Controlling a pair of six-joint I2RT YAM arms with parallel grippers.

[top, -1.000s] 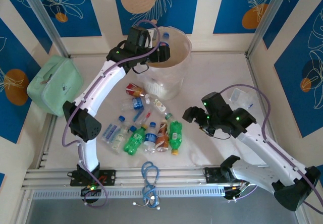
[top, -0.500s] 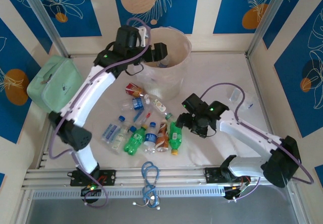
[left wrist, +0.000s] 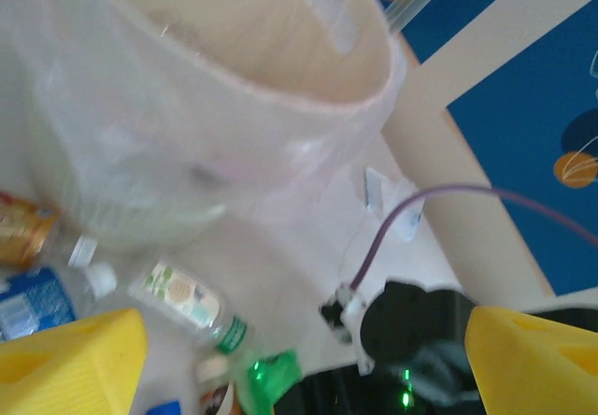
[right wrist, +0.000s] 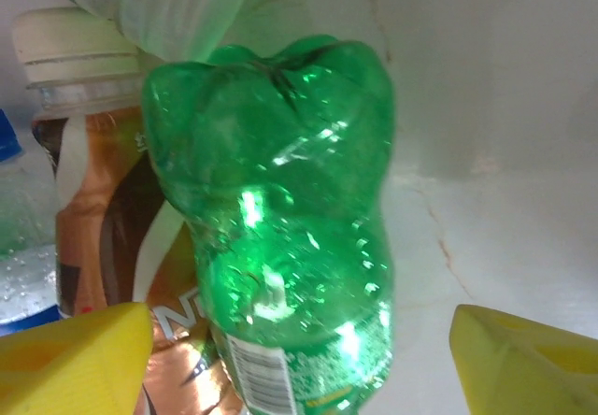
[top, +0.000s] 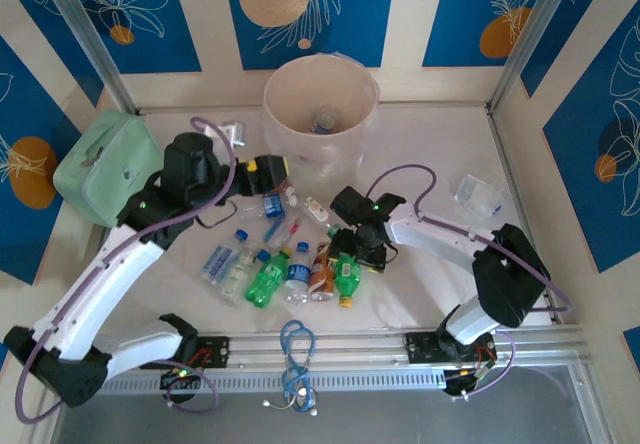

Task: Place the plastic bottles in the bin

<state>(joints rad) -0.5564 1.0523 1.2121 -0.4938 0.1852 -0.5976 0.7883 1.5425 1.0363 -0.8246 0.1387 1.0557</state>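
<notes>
Straddling 1 of 2 green bottles [top: 347, 276], right tool [right wrist: 299, 336] released; left tool [left wrist: 304, 340] released.

Green bottle [right wrist: 280, 237] glossy translucent plastic; bin [top: 290, 104] matt (filmy liner [left wrist: 112, 135]); table [top: 420, 134] smooth, matt.

The green bottle [right wrist: 280, 237] runs off the lower edge.

The walls [top: 402, 24] around the table are cream, with big blue panels [top: 350, 44] that carry white leaf drawings and orange and beige circles. Thin metal posts [top: 85, 39] stand in the two far corners. The table [top: 430, 134] is whitish, with faint veins like marble. A metal rail [top: 350, 349] runs along its near edge. The light is even.
</notes>
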